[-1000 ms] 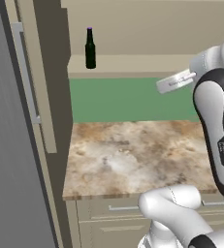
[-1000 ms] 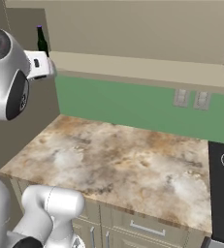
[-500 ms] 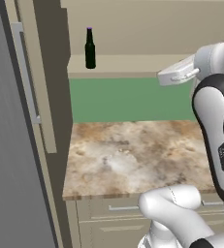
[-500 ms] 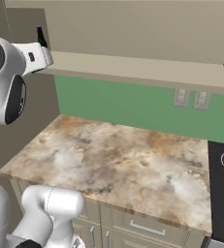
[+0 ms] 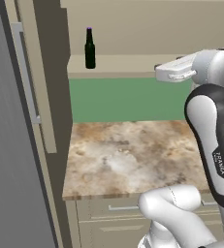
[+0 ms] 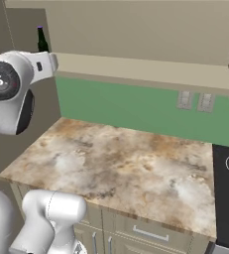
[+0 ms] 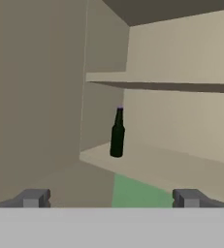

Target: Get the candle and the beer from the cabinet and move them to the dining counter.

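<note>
- Pincer (image 7: pixel 109 197) spread wide, nothing between the tips, raised to about the height of the cabinet's bottom shelf and aimed into the open cabinet (image 7: pixel 181 58).
- In the hand view, two dark fingertips (image 7: pixel 33 197) low at either side, with the beer (image 7: pixel 117 133) straight ahead between them, well apart from both and deeper in.
- Beer standing upright on the cabinet's bottom shelf (image 7: pixel 162 167), near the left inner wall and close to the shelf's front edge; purple cap on top, dark green-black glass.
- From the left base view, beer (image 5: pixel 89 48) at the left end of the shelf, white hand of the arm (image 5: pixel 177 70) well off to its right at shelf-edge height, not touching it.
- From the right base view, beer (image 6: pixel 41 38) just visible above and behind the white hand.
- Cabinet holding the one bottle on the lower shelf; upper shelf (image 7: pixel 171 82) seen from beneath, so contents there not possible to tell.
- Open cabinet door (image 5: pixel 28 82) at the left with a long silver bar handle.
- Below the cabinet, a green wall (image 5: pixel 128 99) and a marbled stone counter (image 5: pixel 128 155), bare on top; beige drawers (image 6: pixel 145 232) under it.
- Edge of a black cooktop (image 6: pixel 228 168) at the counter's right end.
</note>
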